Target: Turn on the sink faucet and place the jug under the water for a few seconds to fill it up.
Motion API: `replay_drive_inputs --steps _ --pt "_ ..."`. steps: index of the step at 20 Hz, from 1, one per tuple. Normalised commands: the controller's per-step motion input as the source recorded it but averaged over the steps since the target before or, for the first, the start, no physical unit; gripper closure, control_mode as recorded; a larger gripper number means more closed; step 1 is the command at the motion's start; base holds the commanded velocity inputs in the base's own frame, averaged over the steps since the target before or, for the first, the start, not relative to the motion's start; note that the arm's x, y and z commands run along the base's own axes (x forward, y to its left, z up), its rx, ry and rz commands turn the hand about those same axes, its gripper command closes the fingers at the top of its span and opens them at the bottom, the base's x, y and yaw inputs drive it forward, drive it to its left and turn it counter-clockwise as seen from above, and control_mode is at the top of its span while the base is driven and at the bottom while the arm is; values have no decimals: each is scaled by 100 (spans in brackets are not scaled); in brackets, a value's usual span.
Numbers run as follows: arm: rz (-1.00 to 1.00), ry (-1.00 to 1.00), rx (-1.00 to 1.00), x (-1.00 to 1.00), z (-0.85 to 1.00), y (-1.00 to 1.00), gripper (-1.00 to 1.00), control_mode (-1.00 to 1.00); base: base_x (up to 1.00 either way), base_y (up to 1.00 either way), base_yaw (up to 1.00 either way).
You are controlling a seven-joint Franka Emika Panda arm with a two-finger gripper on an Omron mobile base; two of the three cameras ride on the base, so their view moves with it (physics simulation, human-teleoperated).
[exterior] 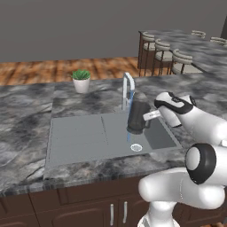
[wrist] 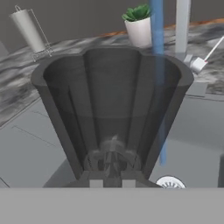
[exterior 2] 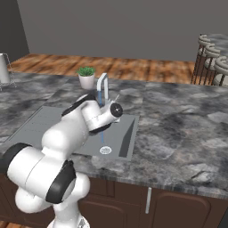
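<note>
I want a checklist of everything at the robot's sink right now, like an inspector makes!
Surface: grey marbled stone counter around the matte grey rectangular sink.
Job's things: dark ribbed cylindrical jug held over the basin; thin light-blue water stream runs from the silver arched faucet, seeming to pass beside the jug.
Clutter: green plant in a white pot; white paper-towel roll.
Grippers: gripper shut on the jug.
Cables: nothing seen.
Surroundings: wooden floor, bar stools.
</note>
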Motion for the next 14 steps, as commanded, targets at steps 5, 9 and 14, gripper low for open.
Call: replay_drive_inputs --steps 5,9,14 --pt "0 1 0 38 -6 0 100 -100 0 0 0" --pt "0 1 0 38 -7 0 100 -100 0 0 0" --pt "0 1 0 37 -5 0 100 -100 0 0 0"
